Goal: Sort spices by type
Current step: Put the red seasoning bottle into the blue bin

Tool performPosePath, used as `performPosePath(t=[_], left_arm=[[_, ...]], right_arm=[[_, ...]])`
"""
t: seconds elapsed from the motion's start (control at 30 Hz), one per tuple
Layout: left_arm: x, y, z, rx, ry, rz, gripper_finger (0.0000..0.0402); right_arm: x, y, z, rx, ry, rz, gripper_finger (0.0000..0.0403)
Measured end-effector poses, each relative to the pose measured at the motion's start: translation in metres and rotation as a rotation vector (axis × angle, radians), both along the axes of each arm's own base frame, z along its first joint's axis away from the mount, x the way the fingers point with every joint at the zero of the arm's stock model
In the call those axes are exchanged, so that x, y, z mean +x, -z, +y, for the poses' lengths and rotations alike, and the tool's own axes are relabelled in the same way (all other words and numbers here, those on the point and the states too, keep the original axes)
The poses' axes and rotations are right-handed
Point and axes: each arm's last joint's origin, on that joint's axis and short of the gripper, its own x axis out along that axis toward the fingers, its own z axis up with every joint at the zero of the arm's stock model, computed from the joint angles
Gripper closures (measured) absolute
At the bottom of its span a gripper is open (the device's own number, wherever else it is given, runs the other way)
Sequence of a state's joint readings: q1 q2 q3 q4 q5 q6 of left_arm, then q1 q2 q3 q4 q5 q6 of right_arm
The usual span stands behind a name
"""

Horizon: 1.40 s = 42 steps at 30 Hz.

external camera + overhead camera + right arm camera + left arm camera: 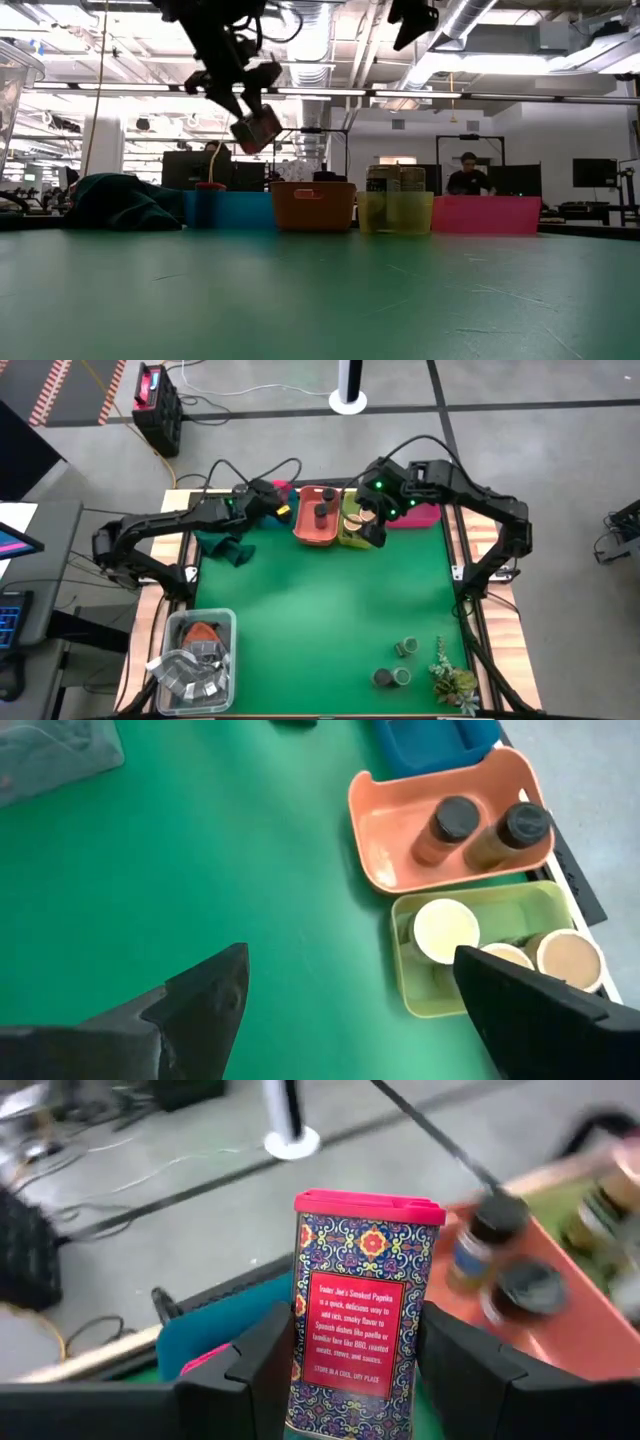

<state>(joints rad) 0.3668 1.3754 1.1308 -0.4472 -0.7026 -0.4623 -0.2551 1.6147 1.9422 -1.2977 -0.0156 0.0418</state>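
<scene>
My left gripper (272, 502) is up over the far edge, beside the blue tray (230, 210), shut on a pink-lidded patterned spice box (365, 1310). The open right gripper (350, 975) hovers over the yellow-green tray (470, 980), which holds three tan-topped cylinders (446, 930). Two dark-lidded jars (455, 818) stand in the orange tray (318, 520). A pink tray (422, 516) sits at the far right. Two clear jars (404, 648) lie on their sides on the mat near the right front corner. My left gripper pinches the spice box between its two fingers (262, 1370), one on each narrow side of the lower body (310, 1380). The pink lid end (370, 1206) points away from the wrist. The box (256, 126) is lifted clear and tilted, well above the trays.
A dark teal cloth (226, 546) lies on the left of the mat near the blue tray. A clear tub of grey packets (195, 658) sits at the near left corner, and a leafy sprig (452, 678) at the near right. The middle of the green mat (320, 610) is bare.
</scene>
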Motion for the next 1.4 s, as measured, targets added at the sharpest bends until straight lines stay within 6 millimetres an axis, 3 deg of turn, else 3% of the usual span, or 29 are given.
performPosePath(t=[0.17,0.47,0.8,1.0,1.2,1.4], left_arm=[[0.002,0.022,-0.006,0.055,-0.150,-0.154,0.0219],[0.005,0.035,-0.010,0.186,-0.357,-0.248,0.0219],[0.054,0.074,0.004,0.203,-0.397,-0.206,0.0219],[0.072,0.101,0.016,0.233,-0.415,-0.069,0.0219],[0.073,0.124,0.021,0.210,-0.462,-0.060,0.0219],[0.063,0.131,0.027,0.189,-0.549,-0.100,0.0219]], right_arm=[[0.002,0.000,0.006,-0.004,-0.024,-0.006,0.0025],[-0.004,-0.003,0.007,-0.028,-0.061,0.001,0.0025],[-0.023,-0.017,0.009,-0.049,-0.082,-0.040,0.0025],[-0.041,-0.029,0.014,-0.053,-0.072,-0.078,0.0025],[-0.054,-0.038,0.017,-0.035,-0.034,-0.119,0.0025],[-0.061,-0.042,0.019,-0.017,-0.006,-0.142,0.0025]])
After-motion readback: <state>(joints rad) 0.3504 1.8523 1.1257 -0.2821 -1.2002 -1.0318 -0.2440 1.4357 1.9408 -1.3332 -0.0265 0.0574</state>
